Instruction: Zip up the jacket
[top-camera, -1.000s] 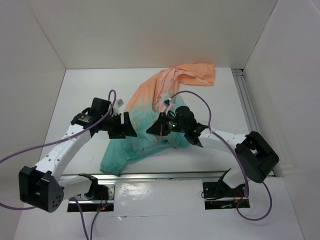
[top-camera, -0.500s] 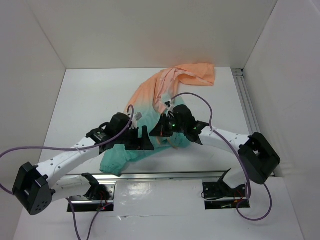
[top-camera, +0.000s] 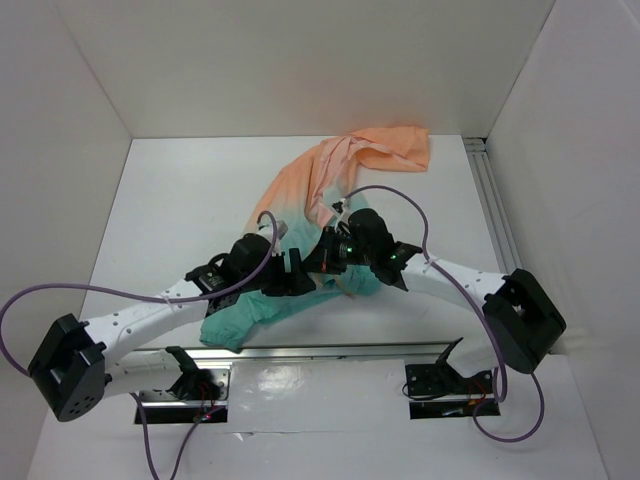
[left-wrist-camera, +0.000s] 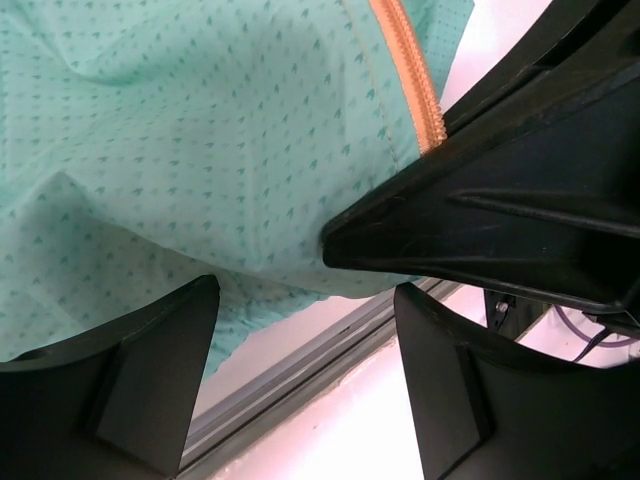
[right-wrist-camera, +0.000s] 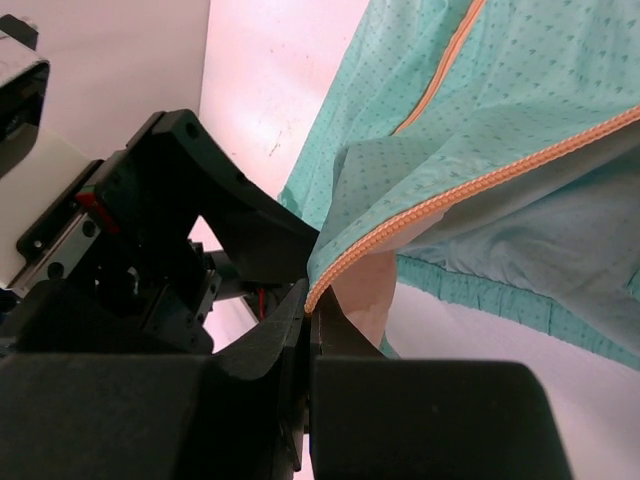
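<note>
Fabric of the jacket (top-camera: 300, 195) sprawls across the middle of the table (top-camera: 170, 210), with its orange end far and right and its teal end near, by the rail (top-camera: 330, 350). We see both grippers close together over the teal part. Our right gripper (right-wrist-camera: 311, 303) is clenched on the teal front edge, pinching it where the orange zipper (right-wrist-camera: 470, 185) runs down to the fingertips, and the edge rises there in a fold. Our left gripper (left-wrist-camera: 303, 290) is released, its fingers (left-wrist-camera: 130, 390) spread apart with teal cloth beyond them. We cannot tell whether they touch it. The right gripper's black finger sits just beside them.
</note>
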